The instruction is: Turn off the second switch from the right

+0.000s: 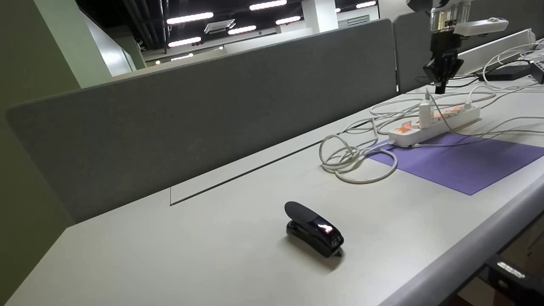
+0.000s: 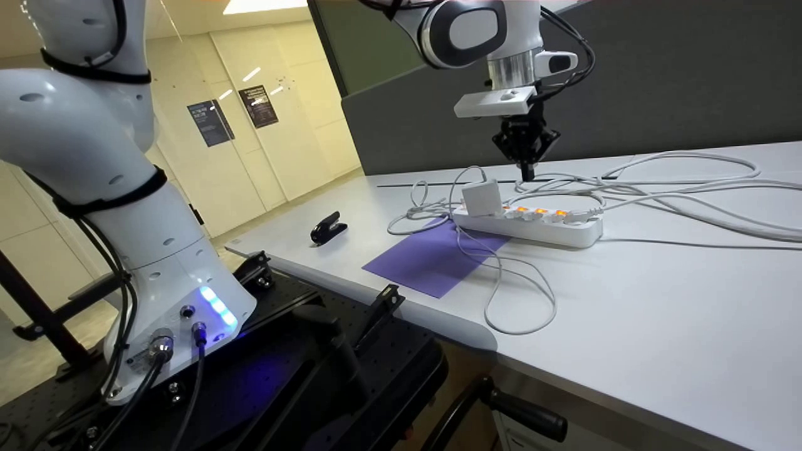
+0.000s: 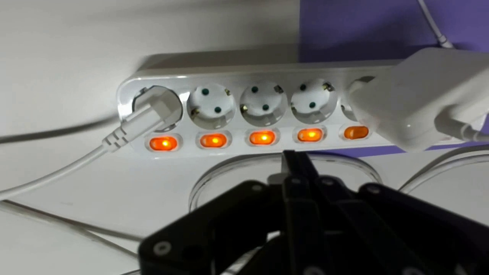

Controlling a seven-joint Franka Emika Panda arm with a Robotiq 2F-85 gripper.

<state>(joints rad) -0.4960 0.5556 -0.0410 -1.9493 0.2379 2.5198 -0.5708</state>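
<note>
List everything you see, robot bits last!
desk: one, white, under strip
strip: one, white, on desk
small switches: five visible, orange, along strip
big switch: one, orange, strip's end
adapter: one, white, in strip
plug: one, white, in strip
cables: many, mostly pale, on desk
sheet: one, purple, partly under strip
stapler: one, black, on desk
panels: two visible, grey, behind desk
posters: two, dark, on wall
lights: several, white, overhead
arm: one, white, over desk
claw: one, black, above desk
stand: one, black, under arm
</note>
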